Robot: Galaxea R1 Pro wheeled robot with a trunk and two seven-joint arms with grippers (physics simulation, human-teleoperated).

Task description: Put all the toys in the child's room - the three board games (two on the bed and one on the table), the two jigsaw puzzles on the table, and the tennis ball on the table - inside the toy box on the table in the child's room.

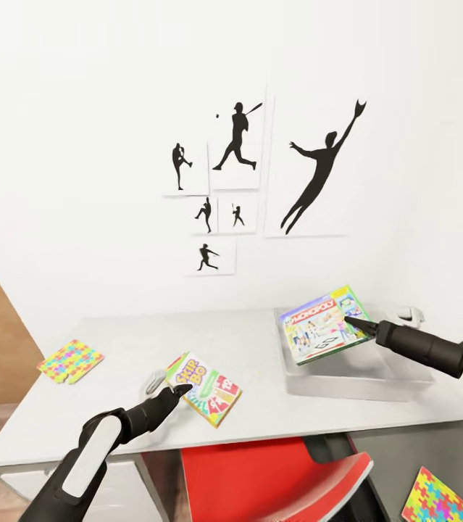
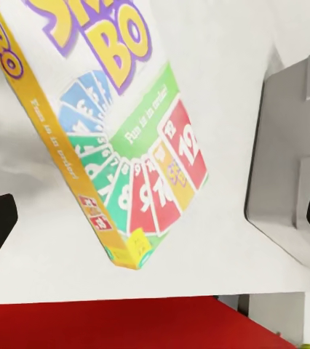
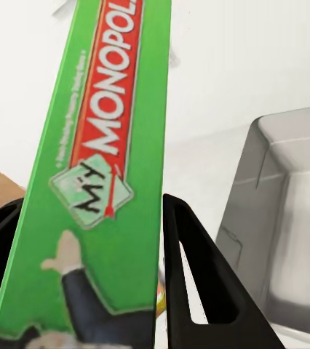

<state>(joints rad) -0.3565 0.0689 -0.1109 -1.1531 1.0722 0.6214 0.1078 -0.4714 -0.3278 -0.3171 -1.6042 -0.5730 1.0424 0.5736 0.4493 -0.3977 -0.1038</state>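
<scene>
MONOPOLY tilted over toy box rim | SKIP BO near table edge

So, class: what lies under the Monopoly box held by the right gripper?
The grey toy box sits beneath the Monopoly box, which the right gripper grips. The bin floor under it is hidden.

Right gripper clamped, arm raised — left gripper low, jaws spread wide.

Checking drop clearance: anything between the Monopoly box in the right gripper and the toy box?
Nothing visible. The Monopoly box, pinched by the right gripper, hangs tilted over the toy box, whose visible interior looks bare.
</scene>
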